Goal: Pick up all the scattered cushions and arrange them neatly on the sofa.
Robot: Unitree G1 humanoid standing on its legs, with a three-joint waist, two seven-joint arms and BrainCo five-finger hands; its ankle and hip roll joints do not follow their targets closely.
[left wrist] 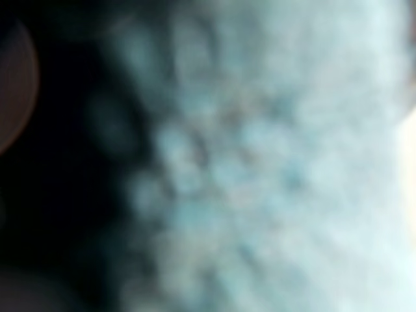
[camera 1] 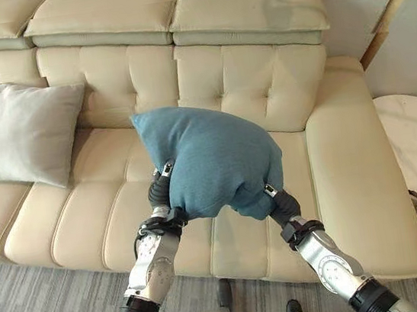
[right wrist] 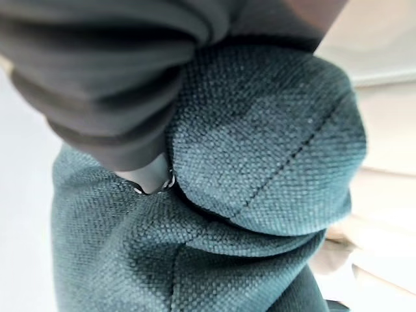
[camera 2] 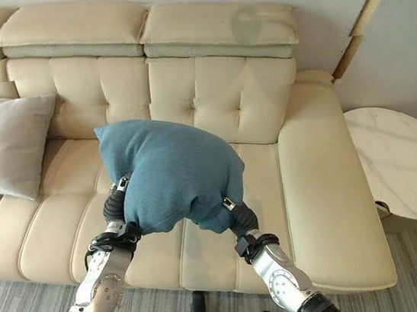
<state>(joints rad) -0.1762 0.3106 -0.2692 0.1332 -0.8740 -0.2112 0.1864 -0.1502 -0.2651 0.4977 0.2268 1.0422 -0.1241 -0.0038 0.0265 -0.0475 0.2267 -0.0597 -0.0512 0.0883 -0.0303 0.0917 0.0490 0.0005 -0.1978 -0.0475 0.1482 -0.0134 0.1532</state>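
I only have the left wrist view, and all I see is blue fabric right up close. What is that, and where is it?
Observer: It is a blue cushion, carried between the left hand and the right hand.
Operator: Is it on the sofa yet?
Observer: No. It is held up in front of the cream sofa, over the front of the seat, to the right of the middle.
Operator: Any other cushion up there?
Observer: Yes, a light grey cushion leans against the backrest on the left part of the seat, well apart from the blue one.
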